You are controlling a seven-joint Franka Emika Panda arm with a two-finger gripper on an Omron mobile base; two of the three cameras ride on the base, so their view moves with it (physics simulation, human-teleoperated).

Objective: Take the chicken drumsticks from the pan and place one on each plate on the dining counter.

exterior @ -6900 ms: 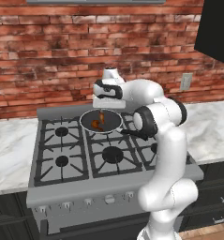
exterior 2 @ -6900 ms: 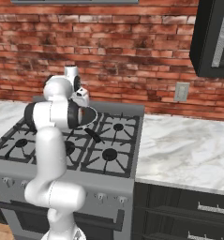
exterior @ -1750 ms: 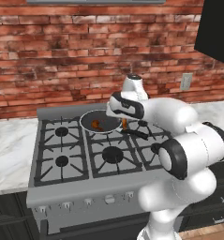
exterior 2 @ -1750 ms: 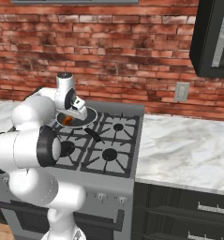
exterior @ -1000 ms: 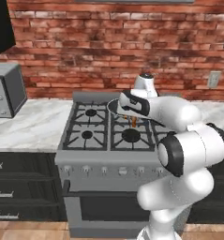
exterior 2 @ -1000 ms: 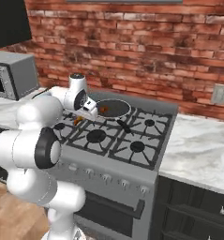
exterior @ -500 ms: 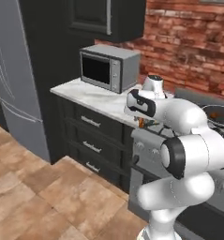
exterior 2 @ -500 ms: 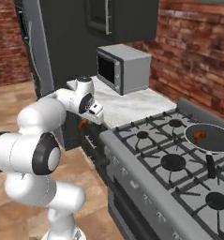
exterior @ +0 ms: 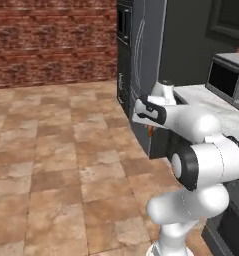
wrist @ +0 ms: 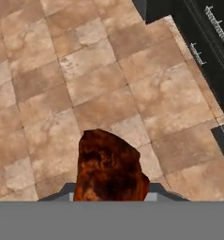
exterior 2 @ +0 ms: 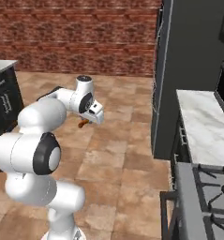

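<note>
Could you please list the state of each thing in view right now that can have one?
pincer: shut on the chicken drumstick, held up over the tiled floor.
chicken drumstick: gripped, off the pan, not yet on a plate.
microwave: door closed, sitting on the marble counter.
refrigerator: doors closed.

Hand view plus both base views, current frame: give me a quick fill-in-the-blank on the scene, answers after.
1. The gripper is shut on a chicken ____.
2. In the hand view, the drumstick hangs over a floor of brown ____.
3. In the left base view, the microwave sits on a ____ counter.
4. The far wall in the right base view is red ____.

Answers: drumstick; tiles; marble; brick
</note>
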